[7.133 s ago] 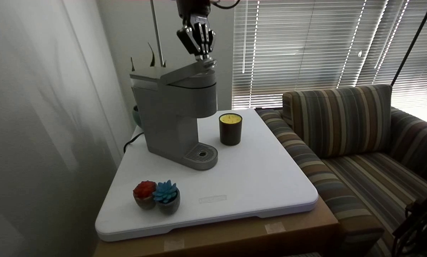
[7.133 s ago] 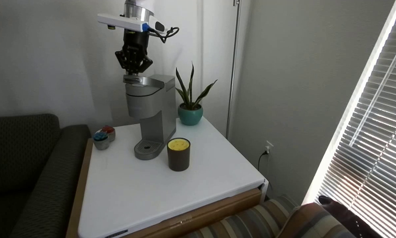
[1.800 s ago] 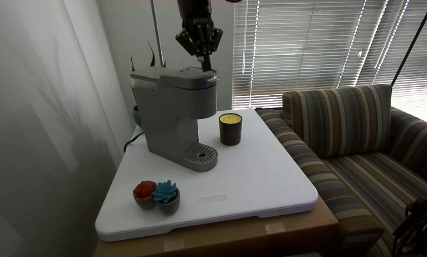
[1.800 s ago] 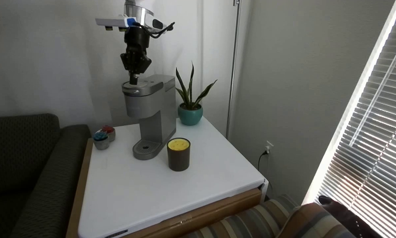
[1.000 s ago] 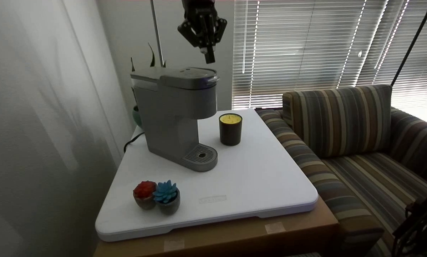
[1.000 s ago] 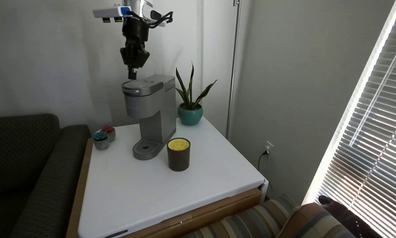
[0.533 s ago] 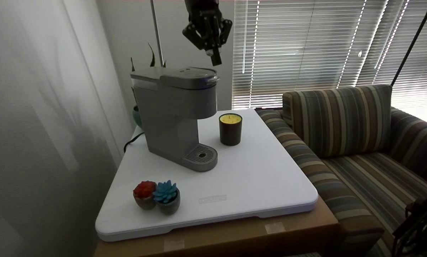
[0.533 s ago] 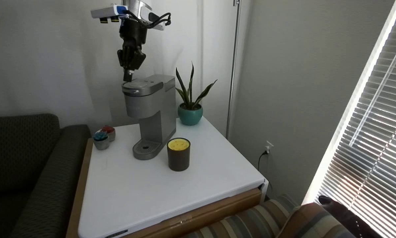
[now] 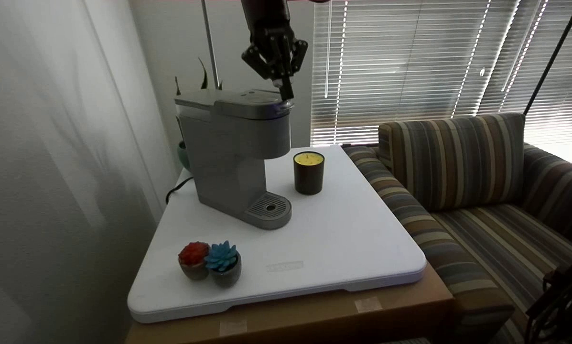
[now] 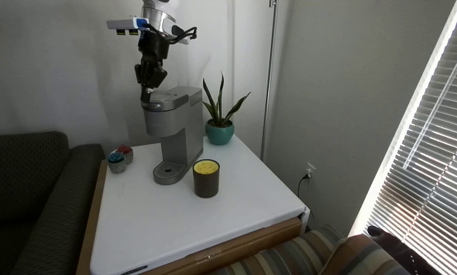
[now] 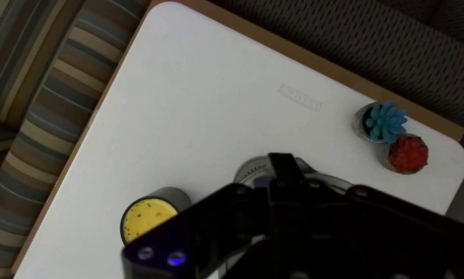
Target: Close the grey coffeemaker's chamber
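Note:
The grey coffeemaker [image 9: 223,157] [image 10: 175,147] stands upright on the white tabletop in both exterior views. Its chamber [image 9: 247,109] [image 10: 173,102] has the lid lying flat and level on the head, with no gap visible along the seam. My gripper [image 9: 287,97] [image 10: 146,100] points down, slightly tilted, its fingertips at the lid's front edge by the handle; whether they touch it I cannot tell. The fingers are together with nothing between them. In the wrist view the dark gripper [image 11: 283,155] covers most of the machine, leaving part of the round drip base [image 11: 249,168] visible.
A dark candle cup [image 9: 308,177] with a yellow top stands beside the machine. Red [image 9: 194,258] and blue [image 9: 222,263] potted succulents sit near the table's edge. A plant in a teal pot [image 10: 219,133] is behind the coffeemaker. A striped armchair [image 9: 458,167] borders the table.
Seven seconds ago the lid was tilted up at the front; now it lies flat. The gripper rose off the lid, shifted toward its front, and over the last half second came down at the front edge.

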Controlling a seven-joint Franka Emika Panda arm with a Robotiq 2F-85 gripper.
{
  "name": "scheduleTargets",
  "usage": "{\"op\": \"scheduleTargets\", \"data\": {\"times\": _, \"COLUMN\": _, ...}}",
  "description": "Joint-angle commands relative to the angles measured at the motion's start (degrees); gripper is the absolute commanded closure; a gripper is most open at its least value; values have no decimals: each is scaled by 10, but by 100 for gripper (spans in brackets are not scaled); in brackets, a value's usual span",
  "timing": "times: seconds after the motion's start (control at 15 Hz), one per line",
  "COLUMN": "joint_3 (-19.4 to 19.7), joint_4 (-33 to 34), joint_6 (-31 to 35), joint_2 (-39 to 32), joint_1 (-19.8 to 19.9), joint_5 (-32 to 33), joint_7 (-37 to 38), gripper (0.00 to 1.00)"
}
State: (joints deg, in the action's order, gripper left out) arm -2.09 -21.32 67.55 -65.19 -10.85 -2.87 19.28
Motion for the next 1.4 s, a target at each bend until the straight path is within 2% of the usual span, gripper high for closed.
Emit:
{"op": "scheduleTargets", "data": {"times": 0.0, "joint_3": -6, "joint_4": 0, "joint_6": 8, "joint_2": -11, "joint_1": 5, "joint_5": -10, "joint_7": -4, "gripper": 100}}
{"op": "scheduleTargets", "data": {"times": 0.47, "joint_3": -5, "joint_4": -5, "joint_6": 12, "joint_2": -7, "joint_1": 4, "joint_5": -8, "joint_7": -10, "gripper": 100}}
{"op": "scheduleTargets", "data": {"times": 1.0, "joint_3": 10, "joint_4": 2, "joint_6": 6, "joint_2": 41, "joint_1": 4, "joint_5": 19, "joint_7": -55, "gripper": 100}}
{"op": "scheduleTargets", "data": {"times": 1.13, "joint_3": 13, "joint_4": 8, "joint_6": 29, "joint_2": 50, "joint_1": 2, "joint_5": 28, "joint_7": -66, "gripper": 100}}
{"op": "scheduleTargets", "data": {"times": 1.33, "joint_3": 10, "joint_4": 10, "joint_6": 114, "joint_2": 58, "joint_1": 3, "joint_5": 33, "joint_7": -100, "gripper": 100}}
